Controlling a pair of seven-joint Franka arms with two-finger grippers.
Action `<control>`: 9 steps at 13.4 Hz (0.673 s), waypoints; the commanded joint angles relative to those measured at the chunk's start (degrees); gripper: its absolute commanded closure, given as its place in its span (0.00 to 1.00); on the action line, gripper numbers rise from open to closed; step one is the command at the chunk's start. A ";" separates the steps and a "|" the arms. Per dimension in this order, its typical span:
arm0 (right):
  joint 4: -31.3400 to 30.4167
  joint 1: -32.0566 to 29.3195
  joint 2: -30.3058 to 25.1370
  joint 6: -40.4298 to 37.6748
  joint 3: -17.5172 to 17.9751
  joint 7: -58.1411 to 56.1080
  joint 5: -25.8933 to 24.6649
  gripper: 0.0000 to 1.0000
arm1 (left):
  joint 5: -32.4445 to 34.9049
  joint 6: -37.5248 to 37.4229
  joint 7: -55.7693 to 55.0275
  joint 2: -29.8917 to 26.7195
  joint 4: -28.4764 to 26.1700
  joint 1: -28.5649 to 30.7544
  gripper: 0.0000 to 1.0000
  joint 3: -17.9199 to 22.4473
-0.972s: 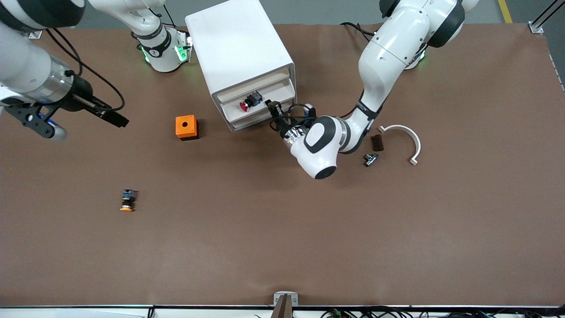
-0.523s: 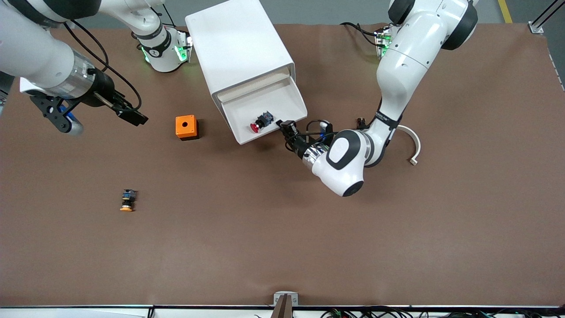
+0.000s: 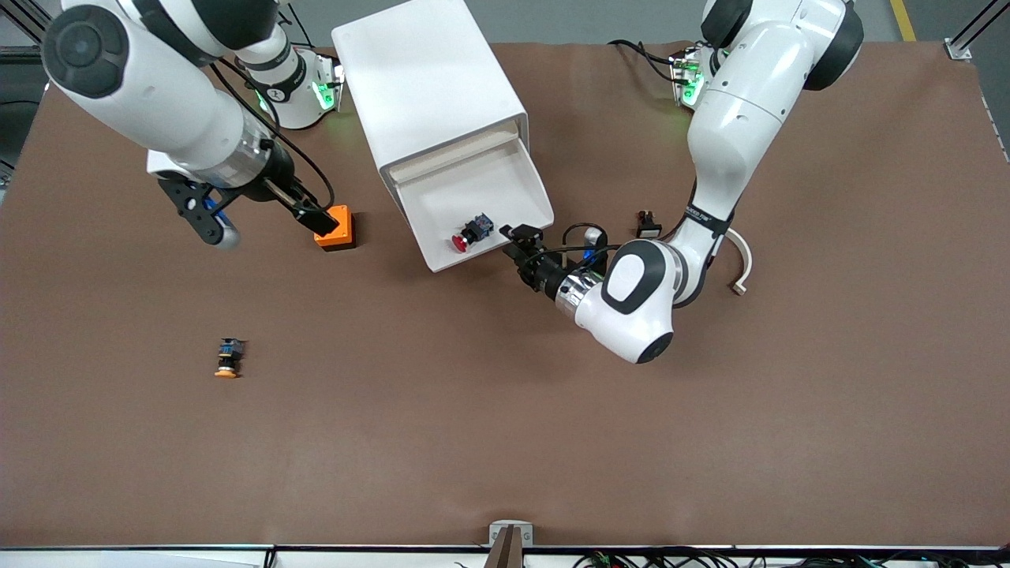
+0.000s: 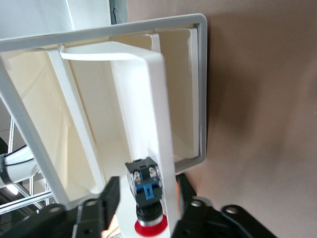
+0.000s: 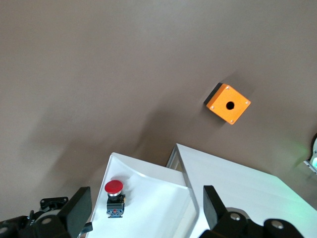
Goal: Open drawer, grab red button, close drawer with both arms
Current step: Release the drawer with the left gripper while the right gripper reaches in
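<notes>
My left gripper (image 3: 517,235) is letting go of the front edge of the drawer (image 3: 442,201), which I have drawn well out of the white cabinet (image 3: 422,75) over the last second, so the opening step looks done. The button (image 3: 471,233) lies in the drawer near its front edge, red cap toward the counter's (image 3: 505,442) near edge, carried out with the tray. My right gripper (image 3: 316,219), fingers spread apart, has swung in from the counter's edge at the right arm's end and now hangs over the orange box (image 3: 339,233), heading for the button. I count one red button, one orange-capped button (image 3: 227,359), one orange box, and one open drawer.
</notes>
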 commanded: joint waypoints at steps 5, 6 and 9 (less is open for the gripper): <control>-2.69 10.44 4.86 8.22 -0.55 13.49 0.85 0.01 | 6.92 -1.16 5.14 -2.51 0.22 7.42 0.01 -0.56; -4.53 12.03 4.87 10.94 -0.63 14.47 0.85 0.01 | 9.03 -1.17 6.37 -3.04 0.65 8.22 0.01 -0.56; -8.06 16.34 5.83 17.53 -0.63 17.99 0.23 0.01 | 19.30 -1.52 10.84 -4.00 2.76 10.86 0.01 -0.65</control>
